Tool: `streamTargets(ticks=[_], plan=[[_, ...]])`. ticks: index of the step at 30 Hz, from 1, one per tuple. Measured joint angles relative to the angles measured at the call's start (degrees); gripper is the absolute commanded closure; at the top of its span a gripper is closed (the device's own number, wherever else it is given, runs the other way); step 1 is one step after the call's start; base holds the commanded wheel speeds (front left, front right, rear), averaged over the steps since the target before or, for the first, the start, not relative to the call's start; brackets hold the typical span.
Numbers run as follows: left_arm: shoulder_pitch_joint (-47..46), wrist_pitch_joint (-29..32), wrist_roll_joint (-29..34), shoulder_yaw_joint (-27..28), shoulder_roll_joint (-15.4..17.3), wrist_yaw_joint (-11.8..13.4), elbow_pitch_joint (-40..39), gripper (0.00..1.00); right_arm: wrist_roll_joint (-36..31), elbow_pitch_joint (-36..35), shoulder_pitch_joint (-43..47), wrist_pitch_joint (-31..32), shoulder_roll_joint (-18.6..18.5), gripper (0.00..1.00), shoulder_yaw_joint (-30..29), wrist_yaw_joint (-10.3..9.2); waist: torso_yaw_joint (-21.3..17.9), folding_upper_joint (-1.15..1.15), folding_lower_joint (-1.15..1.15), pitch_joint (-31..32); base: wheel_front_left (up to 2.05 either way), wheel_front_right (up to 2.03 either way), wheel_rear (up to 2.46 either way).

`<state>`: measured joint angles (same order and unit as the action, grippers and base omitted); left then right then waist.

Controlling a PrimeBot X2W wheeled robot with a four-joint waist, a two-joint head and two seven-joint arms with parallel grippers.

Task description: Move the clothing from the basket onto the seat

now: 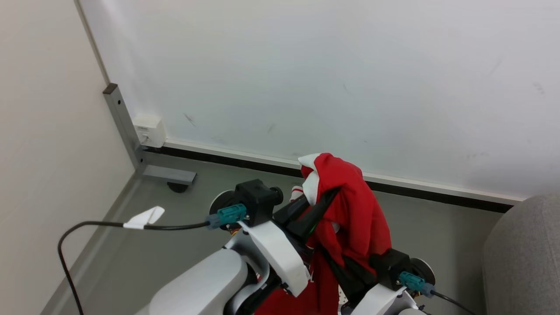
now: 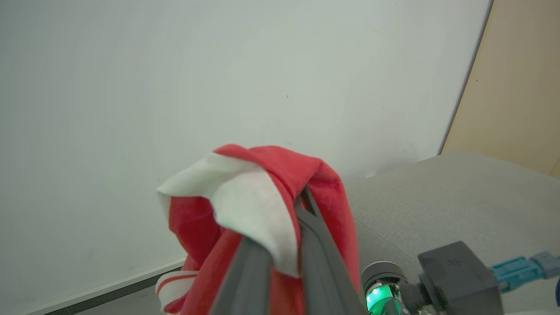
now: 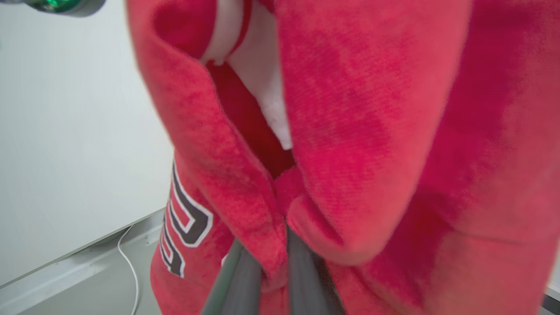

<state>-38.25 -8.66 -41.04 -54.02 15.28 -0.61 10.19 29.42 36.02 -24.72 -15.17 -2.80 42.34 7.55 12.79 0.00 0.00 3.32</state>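
The red sports jersey with white trim and dark lettering point(image 1: 354, 205) hangs bunched in the air between my two arms, well off the floor. My left gripper point(image 2: 292, 218) has its dark fingers point(image 2: 321, 258) pinched together on a fold of red cloth and white trim near the top of the bundle. My right gripper point(image 3: 280, 249) is clamped lower down, both of its fingers point(image 3: 302, 280) squeezing a thick red fold, with the lettering dangling beside them.

I judge this to be the carrying step: the garment is lifted and secure, but it is not yet on the large light grey fabric sofa point(image 1: 525, 253), which sits off to my right, apart from the jersey. The next move calls for opening my left gripper to let go of the jersey, while my right gripper keeps holding it alone.

Below is a smooth grey floor point(image 1: 131, 262). Ahead stands a white wall point(image 1: 306, 65) with a dark baseboard strip. To my left I see a grey metal post foot point(image 1: 166, 174).
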Motion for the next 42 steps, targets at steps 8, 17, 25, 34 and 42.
streamTargets(ticks=[8,17,25,34,42], plan=[[0.01,-0.94,-0.37,0.85,1.01,0.41,1.65,1.00,0.55,-1.65,1.28,0.01,0.00,1.00,-1.23,0.00,-0.84,0.00,0.00,-0.11,0.00,0.00,0.00],[0.13,-1.92,-0.60,1.23,1.69,0.57,2.65,1.00,0.82,-6.44,3.79,0.01,0.00,1.00,-4.83,0.00,-1.65,0.00,0.00,-0.77,0.00,0.00,0.00],[1.80,-2.87,-0.91,0.90,2.81,0.52,3.22,0.00,-2.38,-12.09,6.84,0.02,0.01,1.00,-11.58,0.00,-3.59,0.00,0.00,-1.94,0.00,0.00,0.00],[4.63,-4.52,-0.14,0.31,5.48,-0.42,1.66,0.00,-6.54,-17.70,8.59,0.03,-0.02,1.00,-19.56,0.00,-8.56,0.00,0.00,-2.97,0.00,0.00,0.00],[6.60,-6.12,2.55,1.77,6.62,-0.93,-1.59,0.00,-10.89,-22.42,9.68,0.03,-0.03,1.00,-26.19,0.00,-16.11,0.00,0.00,-3.96,0.00,0.00,0.00]])
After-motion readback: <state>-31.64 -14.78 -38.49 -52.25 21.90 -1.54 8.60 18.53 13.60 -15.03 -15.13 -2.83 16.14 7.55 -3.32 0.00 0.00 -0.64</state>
